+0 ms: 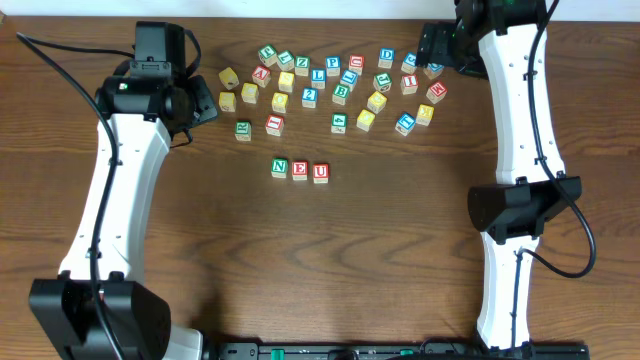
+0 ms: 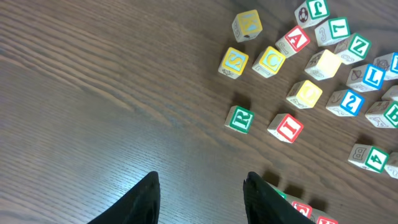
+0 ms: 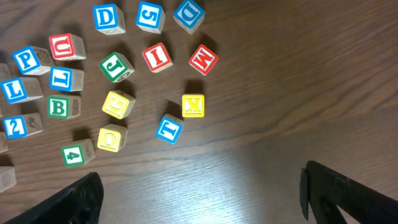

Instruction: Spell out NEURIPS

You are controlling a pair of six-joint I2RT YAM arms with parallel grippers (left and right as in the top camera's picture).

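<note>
The left gripper (image 2: 202, 200) was partly open, its fingers (image 2: 146, 198) apart with nothing between them. It hung over the bare table (image 2: 93, 112) at the left edge of the scatter of cubes (image 1: 330, 85). Just right of it lay the green R cube (image 2: 240, 119), with the red I cube (image 2: 286, 127) beside it on the right, a gap between the two.

The right gripper (image 3: 202, 193) was spread wide and empty at the far right end of the scatter.

The blue P cube (image 1: 333, 64) sat in the far row of the scatter, near its middle.

On the near side of the scatter, well apart from both grippers, the N cube (image 1: 279, 167), E cube (image 1: 299, 170) and U cube (image 1: 320, 172) lay in a row, left to right. They did not touch.
</note>
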